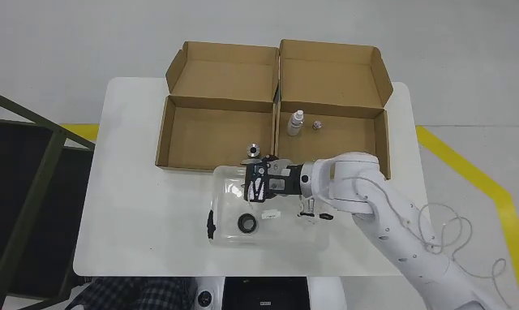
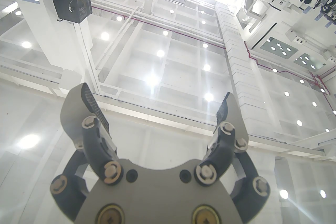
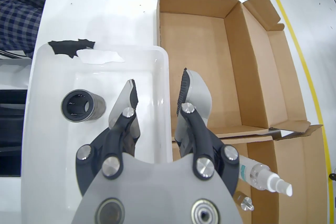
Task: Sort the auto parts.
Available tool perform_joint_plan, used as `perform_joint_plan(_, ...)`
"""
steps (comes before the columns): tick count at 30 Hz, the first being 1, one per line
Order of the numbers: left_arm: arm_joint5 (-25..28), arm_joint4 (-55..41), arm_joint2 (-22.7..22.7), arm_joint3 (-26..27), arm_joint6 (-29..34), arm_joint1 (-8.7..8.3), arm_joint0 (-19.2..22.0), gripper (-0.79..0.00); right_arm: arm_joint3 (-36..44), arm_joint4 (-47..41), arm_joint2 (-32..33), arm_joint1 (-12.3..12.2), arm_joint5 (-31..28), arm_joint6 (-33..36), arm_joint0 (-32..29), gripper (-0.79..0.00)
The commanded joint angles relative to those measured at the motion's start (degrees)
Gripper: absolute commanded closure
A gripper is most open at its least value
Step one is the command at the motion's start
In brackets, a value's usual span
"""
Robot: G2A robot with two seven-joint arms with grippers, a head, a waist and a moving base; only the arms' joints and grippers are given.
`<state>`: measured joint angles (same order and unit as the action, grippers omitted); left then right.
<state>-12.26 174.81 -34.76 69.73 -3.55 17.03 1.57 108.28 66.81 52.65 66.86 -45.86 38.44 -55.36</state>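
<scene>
Item: black, steel-sleeved cylindrical bearing (image 3: pixel 82 105), standing on end in the translucent white plastic tray (image 3: pixel 99 51) at the white table's (image 1: pixel 138 188) near edge.
Right gripper (image 3: pixel 158 87): fingers spread, empty, over the tray's far rim.
Left gripper (image 2: pixel 156 101): fingers spread, empty.
Handling: I'd straddle the barrel's sides, not its ends, before closing.

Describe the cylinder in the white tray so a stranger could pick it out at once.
On the white table, find the white tray beside two cardboard boxes. In it, near the open right gripper, sits a short metal cylinder with a black bore; the spray bottle and small silver part lie in a box instead.
</scene>
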Motion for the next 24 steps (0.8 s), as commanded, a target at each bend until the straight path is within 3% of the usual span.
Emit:
perform_joint_plan(1, 0.00, 0.00, 0.00, 0.00, 0.00, 0.00, 0.00, -0.785, 1.52, 0.44, 0.97, -0.55, -1.48, 0.31, -1.84, -0.311)
perform_joint_plan(13, 0.00, 0.00, 0.00, 0.00, 0.00, 0.00, 0.00, -0.785, 4.74, 3.76, 3.95, -2.87, -7.34, 0.64, -9.77, -0.320)
perform_joint_plan(24, 0.00, 0.00, 0.00, 0.00, 0.00, 0.00, 0.00, -0.785, 4.74, 9.78, 3.80, -4.12, -10.58, -1.22, -13.35, -0.354)
